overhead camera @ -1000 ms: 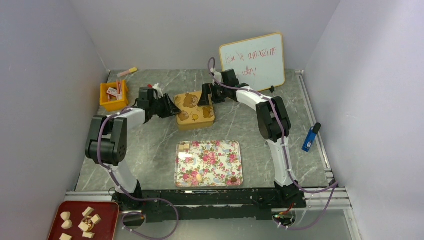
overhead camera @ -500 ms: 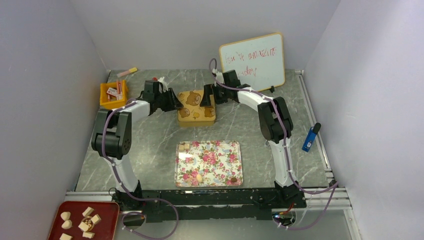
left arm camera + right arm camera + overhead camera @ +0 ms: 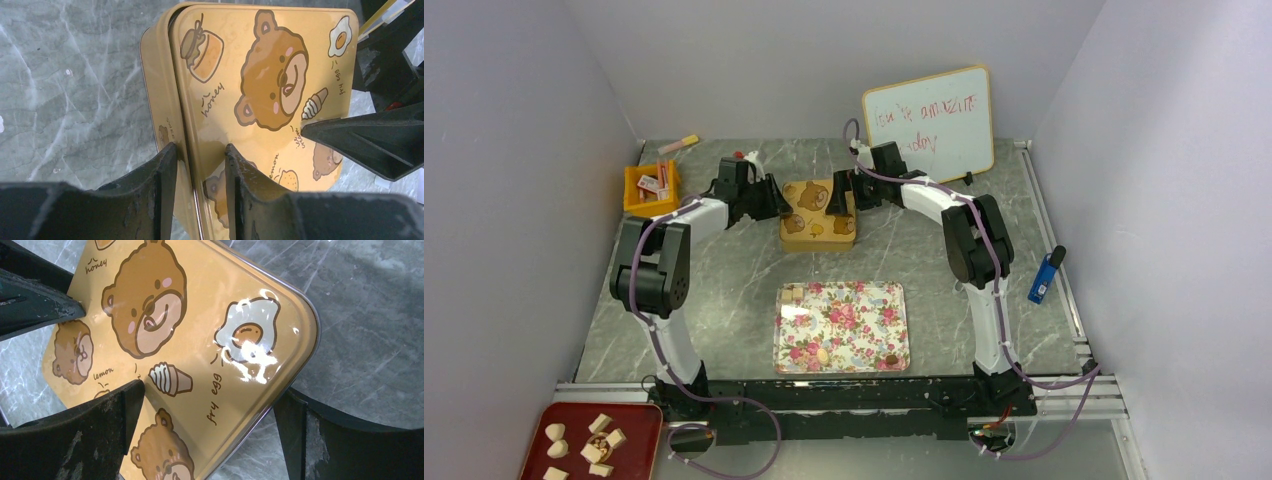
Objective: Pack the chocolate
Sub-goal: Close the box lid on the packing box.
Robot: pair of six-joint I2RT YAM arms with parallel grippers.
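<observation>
The chocolate shows as small cream and brown pieces (image 3: 793,293) on the floral tray (image 3: 854,330), and more pieces (image 3: 589,445) lie on a red tray at the near left. A yellow bear-print tin (image 3: 817,222) stands behind the floral tray with both grippers at it. My left gripper (image 3: 200,147) is shut on the tin's (image 3: 260,60) left edge, one finger on the side wall and one on the lid. My right gripper (image 3: 207,390) straddles the fried-egg corner of the tin (image 3: 200,315), jaws open, with a gap at the outer finger.
An orange bin (image 3: 652,190) with red-and-white packets sits at the back left, a marker (image 3: 678,144) behind it. A whiteboard (image 3: 929,122) leans on the back wall. A blue lighter-like object (image 3: 1045,275) lies at the right edge.
The tin has been turned squarer and shifted slightly toward the back. My left gripper moved back and right with it. The right gripper barely moved.
</observation>
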